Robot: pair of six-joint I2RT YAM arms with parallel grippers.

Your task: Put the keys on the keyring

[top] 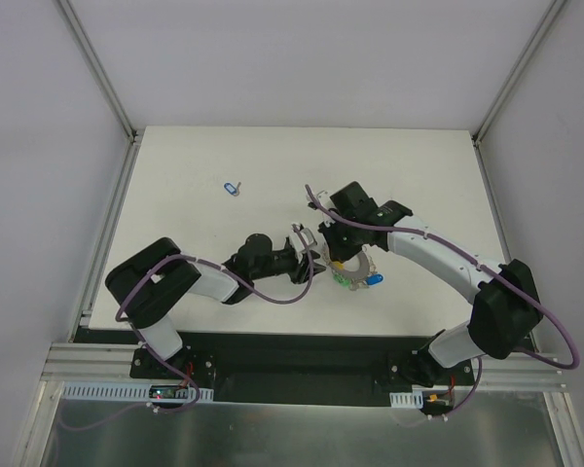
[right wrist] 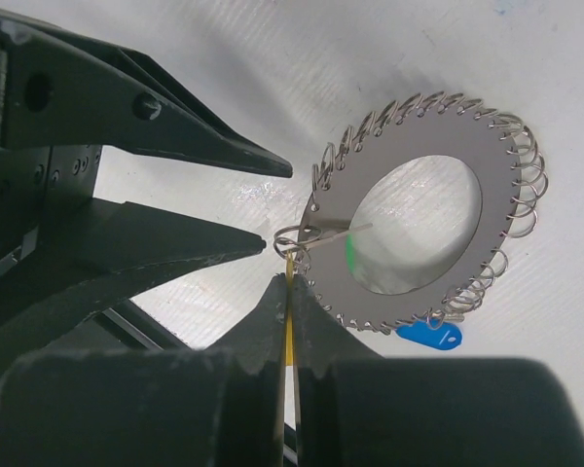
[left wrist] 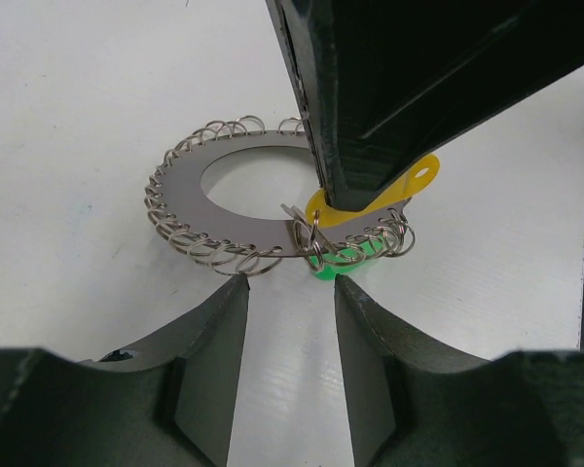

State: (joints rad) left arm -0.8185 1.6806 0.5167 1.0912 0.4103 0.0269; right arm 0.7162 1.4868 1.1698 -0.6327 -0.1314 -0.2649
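The keyring [top: 358,261] is a flat grey ring with wire loops round its rim, held up off the white table. My right gripper [right wrist: 289,284] is shut on a yellow key [right wrist: 289,292] at the ring's edge, by a small wire loop. The yellow key [left wrist: 414,180] and a green key [left wrist: 346,258] under the rim show in the left wrist view. A blue key [right wrist: 428,336] hangs on the rim. My left gripper [left wrist: 290,282] is open and empty, its tips just short of the keyring [left wrist: 185,180].
A loose blue key [top: 233,188] lies alone on the table at the back left. Both arms meet over the table's middle. The left gripper's fingers [right wrist: 204,248] point at the keyring [right wrist: 487,195] from the left in the right wrist view.
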